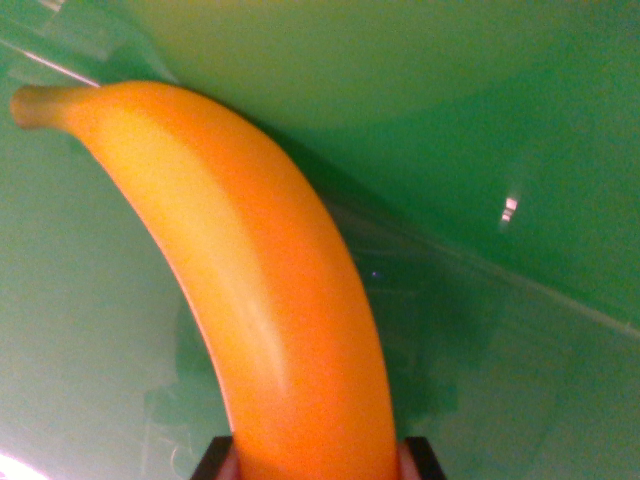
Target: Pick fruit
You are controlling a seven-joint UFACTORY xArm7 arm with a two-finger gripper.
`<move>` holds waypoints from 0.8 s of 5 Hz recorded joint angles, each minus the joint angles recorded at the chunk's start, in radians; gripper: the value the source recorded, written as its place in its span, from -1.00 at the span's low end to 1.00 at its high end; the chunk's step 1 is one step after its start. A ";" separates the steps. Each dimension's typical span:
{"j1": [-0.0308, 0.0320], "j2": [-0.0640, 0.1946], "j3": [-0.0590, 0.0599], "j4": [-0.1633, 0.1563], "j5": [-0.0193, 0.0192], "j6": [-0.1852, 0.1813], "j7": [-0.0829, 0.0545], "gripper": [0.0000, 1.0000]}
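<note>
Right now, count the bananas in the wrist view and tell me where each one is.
1. The banana curves from the bottom centre, between the gripper fingers, up to its stem at upper left. Others may lie outside this close view.

Smooth, waxy-looking banana (260, 290) — glossy green surface (500, 120) behind, catching reflections.

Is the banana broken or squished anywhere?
No. The banana looks whole and smooth, its stem intact at the wrist view's upper left. The end effector grips its lower end at the bottom edge. Nothing stands out on the green surface.
</note>
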 joint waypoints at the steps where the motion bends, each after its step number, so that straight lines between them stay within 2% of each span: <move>1: 0.0000 0.000 0.000 0.000 0.0000 0.000 0.000 1.00; 2: 0.0003 -0.012 0.000 0.013 -0.0006 0.025 0.000 1.00; 3: 0.0003 -0.012 0.000 0.013 -0.0006 0.025 0.000 1.00; 4: 0.0007 -0.028 0.000 0.028 -0.0014 0.056 -0.001 1.00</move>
